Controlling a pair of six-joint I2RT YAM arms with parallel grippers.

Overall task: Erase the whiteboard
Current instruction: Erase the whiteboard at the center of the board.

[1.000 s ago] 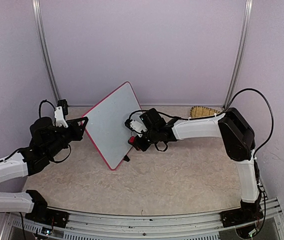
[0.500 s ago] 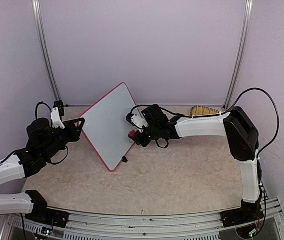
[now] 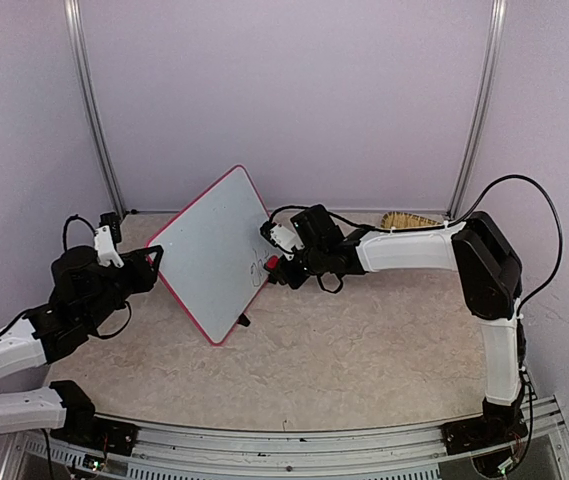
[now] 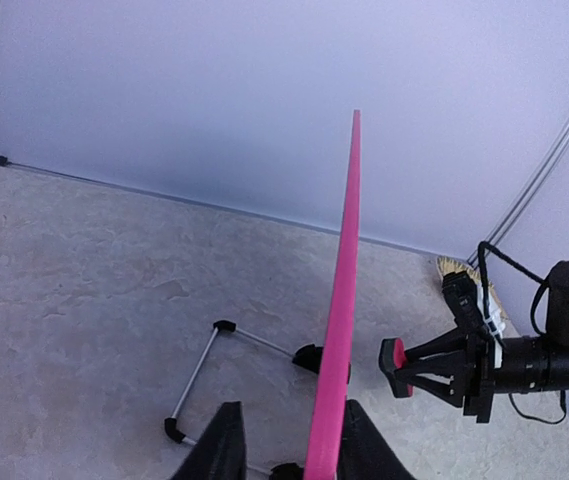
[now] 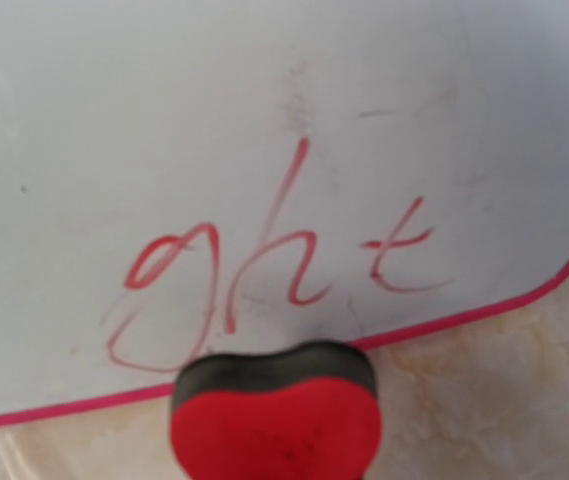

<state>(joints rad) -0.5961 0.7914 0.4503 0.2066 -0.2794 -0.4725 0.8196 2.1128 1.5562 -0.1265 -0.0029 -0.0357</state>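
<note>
The left claw (image 3: pixel 151 264) sits at the near left edge of the whiteboard with the rounded pink-red frame (image 3: pixel 209 255). In the left wrist view its two black fingers (image 4: pixel 226 450) stand on either side of that frame, parted, with a clear gap on one side, so the claw is not clamped on it. The board stands left of centre on the mottled beige bench (image 3: pixel 364 340), tilted, propped on a thin wire stand with small black feet (image 4: pixel 194 385). Red marker writing reading "ght" (image 5: pixel 274 260) sits near the board's lower corner. Just below the letters is a red heart-shaped eraser with a black felt face (image 5: pixel 276 420), pinched in the closed right claw (image 3: pixel 280 262). Seen edge-on from the left wrist, a gap shows between eraser and board. Far right, by the back wall, lies a tan straw brush (image 3: pixel 409 220).
</note>
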